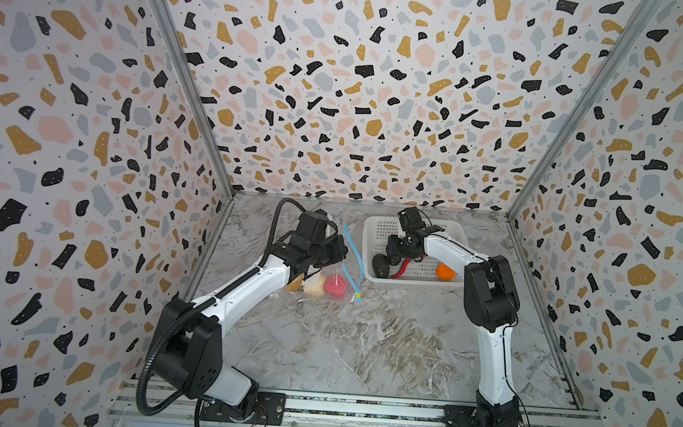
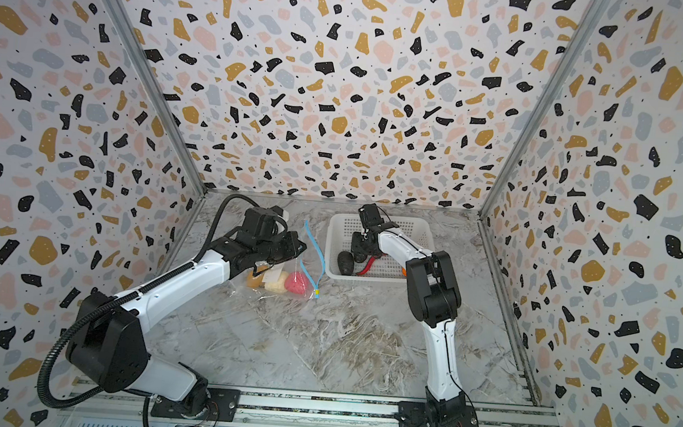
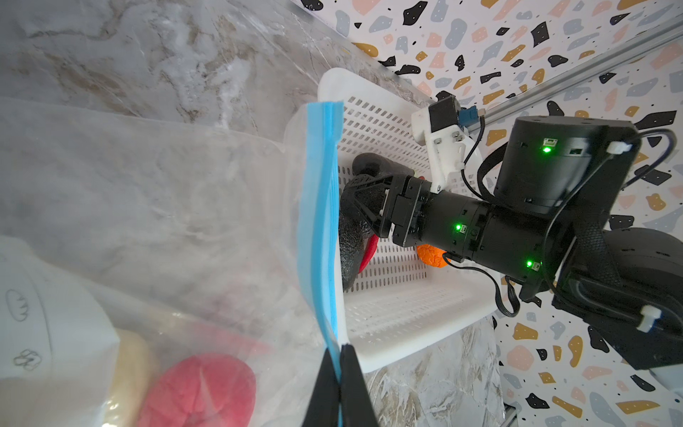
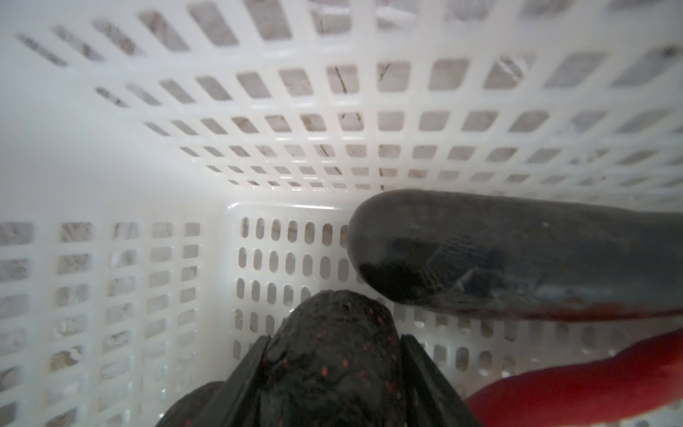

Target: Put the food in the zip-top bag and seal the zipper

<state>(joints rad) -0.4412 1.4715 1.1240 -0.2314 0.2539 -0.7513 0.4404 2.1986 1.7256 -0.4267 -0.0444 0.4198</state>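
Booth w/ terrazzo-print walls [image 1: 68, 118] on three sides (black, ochre, pink and grey chips on white). Metal corner posts [image 1: 188, 77] run up the two back edges. The floor is a grey-brown marble-look tabletop [image 1: 342, 339], glossy. A metal rail [image 1: 358, 407] along the near edge carries both arm bases.

L side: the left gripper [image 3: 338, 364] has its fingers pinched together on the zipper [image 3: 320, 207], the light-blue strip, near one end. The zip-top bag [image 3: 166, 192] lies crumpled on the tabletop at rear left, its mouth edge held up off the surface on the basket side. A yellow tab [image 1: 358, 295] sits at the strip's low end. Inside the bag are a yellow-orange ball [image 1: 295, 281], cream ball [image 1: 314, 290] and pink-red ball [image 1: 335, 285], side by side, partly behind a white label [image 3: 55, 295].

Mid-R: a white perforated basket [image 1: 409, 281] sits just beside the bag, near the back wall. The right gripper [image 4: 334, 344] reaches down into it, fingers pressed to either side of a dark speckled piece [image 4: 332, 377]. Also in the basket are a long dark purple piece [image 4: 499, 255], a red chili [image 4: 576, 384] and an orange ball [image 1: 445, 271] toward its R end.
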